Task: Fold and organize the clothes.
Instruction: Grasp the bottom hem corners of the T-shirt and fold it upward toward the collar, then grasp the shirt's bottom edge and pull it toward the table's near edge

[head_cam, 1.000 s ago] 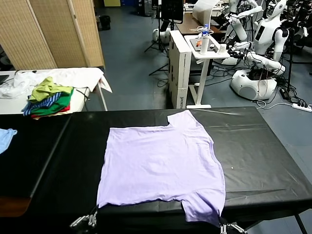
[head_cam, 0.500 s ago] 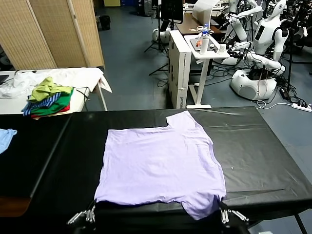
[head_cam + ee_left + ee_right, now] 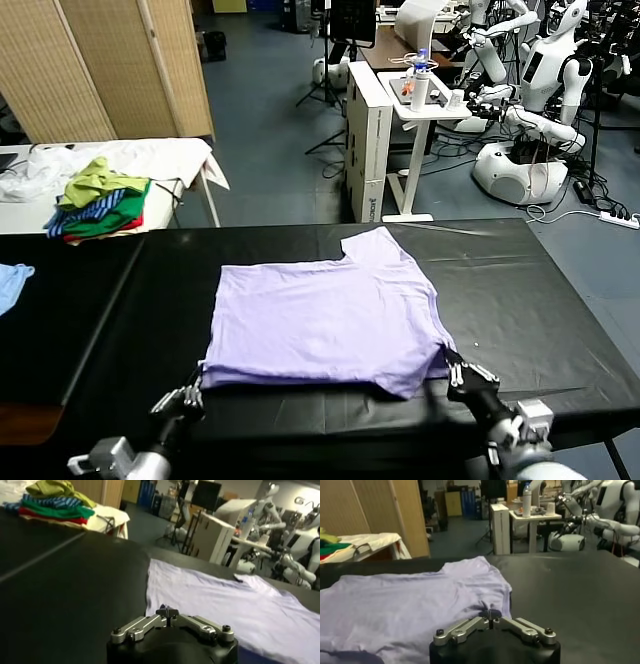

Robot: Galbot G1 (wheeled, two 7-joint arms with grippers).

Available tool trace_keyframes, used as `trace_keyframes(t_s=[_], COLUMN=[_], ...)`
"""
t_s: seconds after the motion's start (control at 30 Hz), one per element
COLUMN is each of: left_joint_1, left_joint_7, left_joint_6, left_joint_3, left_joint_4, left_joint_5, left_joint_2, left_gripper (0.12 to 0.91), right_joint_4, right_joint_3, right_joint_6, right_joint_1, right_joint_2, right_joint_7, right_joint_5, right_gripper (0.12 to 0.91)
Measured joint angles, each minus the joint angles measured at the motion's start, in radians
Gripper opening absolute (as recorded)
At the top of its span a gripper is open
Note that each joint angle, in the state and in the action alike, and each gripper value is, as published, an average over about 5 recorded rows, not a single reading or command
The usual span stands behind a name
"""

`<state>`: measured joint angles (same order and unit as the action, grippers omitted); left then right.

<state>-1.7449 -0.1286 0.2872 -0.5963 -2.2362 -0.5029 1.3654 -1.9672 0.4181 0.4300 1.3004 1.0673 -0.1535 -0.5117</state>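
The T-shirt (image 3: 325,320) lies on the black surface (image 3: 530,310), long axis left-right, near hem lifted. Left end effector (image 3: 190,393) and right end effector (image 3: 458,372) are clamped on its near corners. Robots (image 3: 530,90) stand in the room beyond.

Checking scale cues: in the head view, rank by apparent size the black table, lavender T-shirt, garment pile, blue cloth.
1. black table
2. lavender T-shirt
3. garment pile, though farther away
4. blue cloth, cut off by the frame

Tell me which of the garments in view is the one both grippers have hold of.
The lavender T-shirt spread on the black table; the left gripper and right gripper pinch its near corners. The stacked garments and the light blue cloth lie untouched.
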Motion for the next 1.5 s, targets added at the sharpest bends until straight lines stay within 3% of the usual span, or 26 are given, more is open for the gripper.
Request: trace_keyframes(t_s=[0.33, 0.63, 0.73, 0.8, 0.93, 1.03, 1.1, 1.2, 1.3, 1.5], left_joint_1=[0.115, 0.160, 0.164, 0.166, 0.162, 0.153, 0.144, 0.126, 0.098, 0.034], left_joint_7=[-0.001, -0.001, -0.001, -0.002, -0.002, -0.002, -0.003, -0.001, 0.007, 0.014], left_joint_6=[0.001, 0.002, 0.003, 0.006, 0.011, 0.016, 0.018, 0.020, 0.022, 0.023], left_joint_3=[0.023, 0.035, 0.034, 0.033, 0.030, 0.027, 0.025, 0.023, 0.021, 0.022], left_joint_4=[0.069, 0.110, 0.119, 0.124, 0.126, 0.122, 0.118, 0.110, 0.094, 0.062], left_joint_5=[0.017, 0.028, 0.028, 0.027, 0.027, 0.030, 0.037, 0.052, 0.062, 0.069], left_joint_2=[-0.034, -0.040, -0.043, -0.044, -0.041, -0.036, -0.033, -0.028, -0.021, -0.005], left_gripper=[0.144, 0.144, 0.144, 0.153, 0.300, 0.470, 0.604, 0.780, 0.884, 0.906], right_joint_4=[-0.120, -0.132, -0.125, -0.121, -0.117, -0.117, -0.116, -0.114, -0.112, -0.115], right_joint_3=[0.103, 0.144, 0.142, 0.140, 0.135, 0.134, 0.133, 0.130, 0.128, 0.127], right_joint_6=[-0.008, -0.023, -0.023, -0.023, -0.024, -0.024, -0.024, -0.024, -0.024, -0.023], right_joint_1=[0.196, 0.292, 0.294, 0.294, 0.293, 0.293, 0.293, 0.292, 0.291, 0.298], right_joint_2=[-0.011, -0.001, 0.000, 0.000, 0.001, 0.002, 0.002, 0.002, 0.003, 0.004], right_joint_7=[0.034, 0.043, 0.043, 0.044, 0.047, 0.048, 0.048, 0.048, 0.047, 0.038], right_joint_5=[0.013, 0.013, 0.015, 0.018, 0.023, 0.027, 0.028, 0.031, 0.035, 0.044], right_gripper=[0.140, 0.149, 0.269, 0.410, 0.657, 0.823, 0.882, 0.900, 0.882, 0.776])
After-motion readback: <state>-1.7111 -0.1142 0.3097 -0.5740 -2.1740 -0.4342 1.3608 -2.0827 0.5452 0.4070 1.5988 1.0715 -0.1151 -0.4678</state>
